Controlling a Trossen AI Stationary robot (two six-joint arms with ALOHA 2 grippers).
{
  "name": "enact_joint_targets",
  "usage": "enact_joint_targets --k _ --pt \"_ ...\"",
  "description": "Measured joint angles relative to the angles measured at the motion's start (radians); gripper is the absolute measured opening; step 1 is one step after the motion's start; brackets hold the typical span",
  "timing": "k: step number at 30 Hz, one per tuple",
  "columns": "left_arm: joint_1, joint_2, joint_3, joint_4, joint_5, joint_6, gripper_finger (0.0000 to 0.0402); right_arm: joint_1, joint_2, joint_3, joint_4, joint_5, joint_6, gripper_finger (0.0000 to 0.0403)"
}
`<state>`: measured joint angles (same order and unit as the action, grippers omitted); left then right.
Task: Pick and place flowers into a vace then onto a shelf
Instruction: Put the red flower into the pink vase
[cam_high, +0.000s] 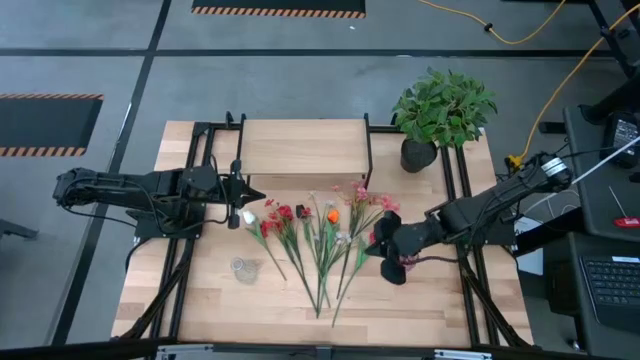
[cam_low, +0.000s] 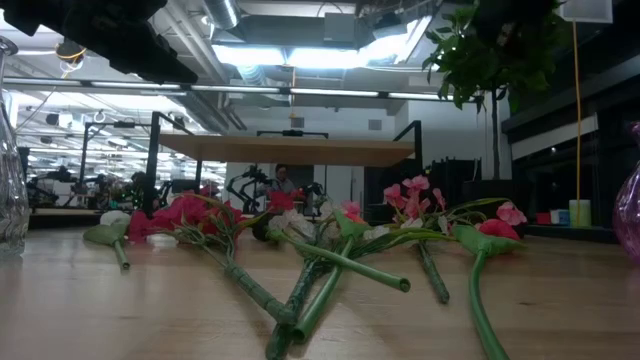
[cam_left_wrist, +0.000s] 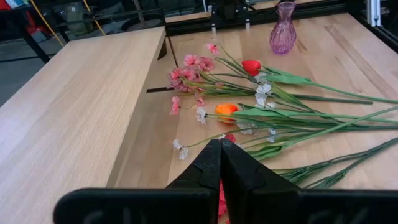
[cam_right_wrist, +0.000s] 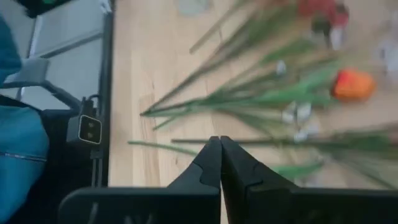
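Fingers of the left gripper pressed together, holding nothing, left-centre of the high view, just off the left end of the flower spread. Small clear glass vase sits lower left on the light wooden desk, below that gripper and apart from it.

Flowers, thin green artificial stems with red, pink, white and orange blooms, lie flat mid-frame as a fan: heads toward the upper part of the frame near the shelf, stems converging to the lower centre. Long axes run roughly top to bottom, tilted outward at each side. Red blooms at the fan's left edge are just beside the left fingertips, so the left arm looks nearer to a stem there.

Low light wooden shelf on a thin black frame is upper centre, bare, behind the blooms.

Right gripper also pinched together and empty, right of centre, over the red tulip at the fan's right edge, near a purple glass vase.

Bushy green plant in a black pot upper right.
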<state>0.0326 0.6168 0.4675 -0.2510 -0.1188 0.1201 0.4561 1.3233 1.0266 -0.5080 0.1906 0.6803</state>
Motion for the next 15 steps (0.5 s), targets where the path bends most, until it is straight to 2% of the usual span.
enact_joint_targets --k 4,8,15 --pt "0.000 0.000 0.000 0.000 0.000 0.020 0.0007 0.000 0.054 0.052 -0.122 0.002 0.210 0.0000" --pt "0.000 0.000 0.000 0.000 0.000 0.024 0.0007 -0.002 0.083 0.060 -0.166 0.003 0.396 0.0000" --pt "0.000 0.000 0.000 0.000 0.000 0.025 0.0002 0.001 0.090 0.060 -0.161 0.001 0.468 0.0000"
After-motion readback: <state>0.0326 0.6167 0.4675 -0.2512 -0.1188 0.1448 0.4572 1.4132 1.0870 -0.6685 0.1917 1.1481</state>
